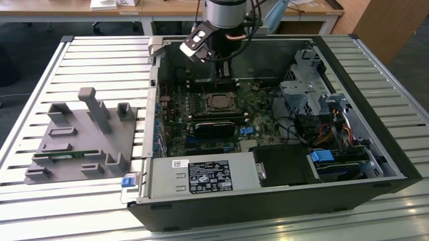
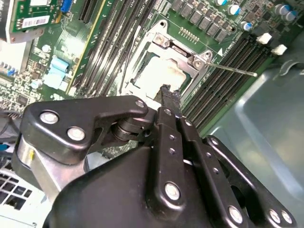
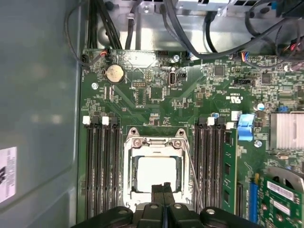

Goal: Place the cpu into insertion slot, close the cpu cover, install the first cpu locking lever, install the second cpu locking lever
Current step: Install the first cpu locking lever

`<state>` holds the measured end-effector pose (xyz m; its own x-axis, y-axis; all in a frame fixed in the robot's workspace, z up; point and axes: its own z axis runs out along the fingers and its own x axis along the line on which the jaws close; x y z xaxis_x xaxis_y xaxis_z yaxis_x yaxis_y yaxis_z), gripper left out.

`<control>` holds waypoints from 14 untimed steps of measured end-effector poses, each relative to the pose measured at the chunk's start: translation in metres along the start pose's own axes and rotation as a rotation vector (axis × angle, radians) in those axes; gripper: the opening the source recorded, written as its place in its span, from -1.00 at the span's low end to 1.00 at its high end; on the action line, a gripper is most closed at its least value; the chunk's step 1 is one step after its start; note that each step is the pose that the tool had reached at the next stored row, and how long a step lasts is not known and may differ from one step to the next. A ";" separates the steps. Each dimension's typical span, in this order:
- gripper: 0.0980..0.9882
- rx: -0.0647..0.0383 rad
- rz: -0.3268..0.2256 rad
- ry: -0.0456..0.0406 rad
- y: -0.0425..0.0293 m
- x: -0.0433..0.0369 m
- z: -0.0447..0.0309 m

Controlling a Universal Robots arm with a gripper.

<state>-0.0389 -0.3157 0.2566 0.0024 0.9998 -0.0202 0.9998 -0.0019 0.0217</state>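
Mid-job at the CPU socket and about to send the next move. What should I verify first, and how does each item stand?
1. cpu in place: ok, its pale top shows through the window of the cpu cover.
2. cpu cover down: ok, it looks flat over the chip.
3. Locking lever latched: not ok, the thin rod angles out over the memory slots.
4. End effector free: ok, fingers together, nothing held.
5. End effector over the socket: ok in both wrist views.
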 end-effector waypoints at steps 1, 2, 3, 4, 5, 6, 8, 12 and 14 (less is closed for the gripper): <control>-0.98 0.000 0.000 0.0000 0.0001 -0.0001 -0.0027; -0.98 0.000 0.000 0.0000 0.0001 -0.0001 -0.0051; -0.98 0.000 0.000 0.0000 0.0002 -0.0001 -0.0073; -0.98 0.000 0.000 0.0000 0.0002 -0.0002 -0.0091; -0.98 0.000 0.000 0.0000 0.0002 -0.0002 -0.0100; -0.98 0.000 -0.001 0.0001 0.0002 -0.0002 -0.0101; -0.98 0.000 -0.020 0.0007 0.0003 -0.0001 -0.0100; -0.98 -0.002 -0.090 0.0020 0.0003 -0.0002 -0.0101; -0.98 -0.003 -0.126 0.0027 0.0002 -0.0002 -0.0100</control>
<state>-0.0388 -0.3157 0.2666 -0.1236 0.9921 -0.0202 0.9920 0.1240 0.0217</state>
